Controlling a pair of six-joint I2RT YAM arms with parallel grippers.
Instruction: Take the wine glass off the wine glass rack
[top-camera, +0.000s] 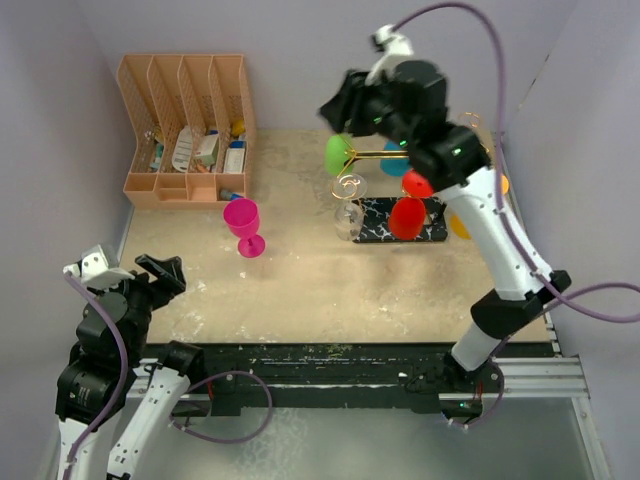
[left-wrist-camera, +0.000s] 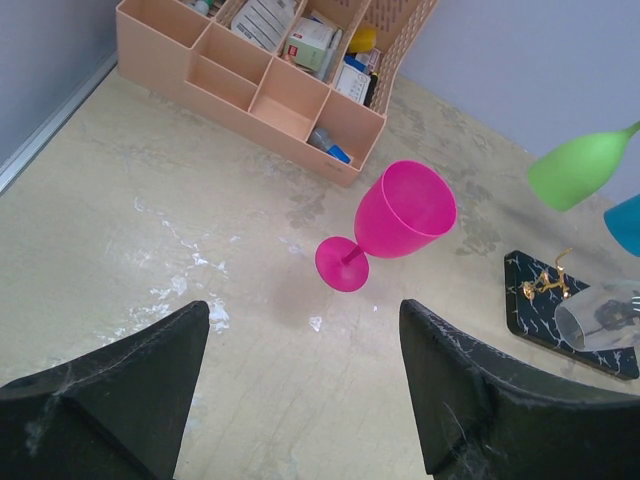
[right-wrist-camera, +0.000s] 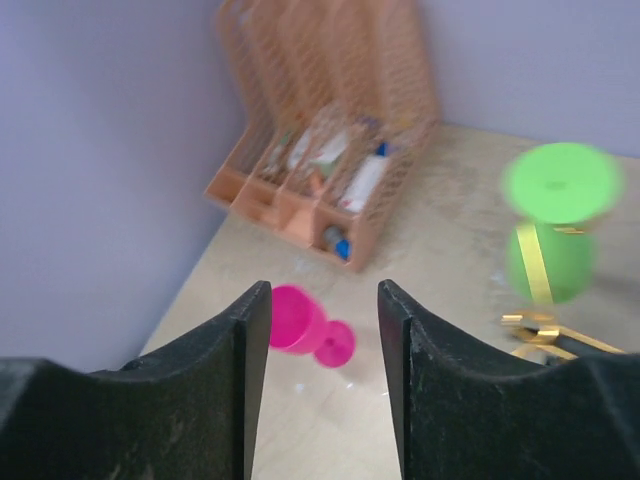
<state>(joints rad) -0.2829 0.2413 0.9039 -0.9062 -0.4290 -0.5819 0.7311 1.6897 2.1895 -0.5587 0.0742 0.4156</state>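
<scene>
The rack (top-camera: 375, 228) stood at the right rear of the counter (top-camera: 300, 290), with a green glass (top-camera: 338, 153), a red glass (top-camera: 407, 216) and a clear glass (top-camera: 347, 222) hanging from its gold wire. A pink glass (top-camera: 243, 222) stood upright on the counter, well apart from the rack, between it and the orange organiser (top-camera: 185, 130).

The right tool (right-wrist-camera: 325, 300) hung above the rack's left end, close to the green glass, fingers apart and holding nothing. The left tool (left-wrist-camera: 305, 310) waited well above the counter at the near left, also apart and empty, facing the pink glass.

If another glass was to come off, the main risk looked like the rack itself. It seemed light on its thin upright, so a pull not in line with the wire could drag or tip it. The bulky wrist so near the green glass might knock it swinging into its neighbours. A loose pinch on a smooth bowl could also let a glass drop.
</scene>
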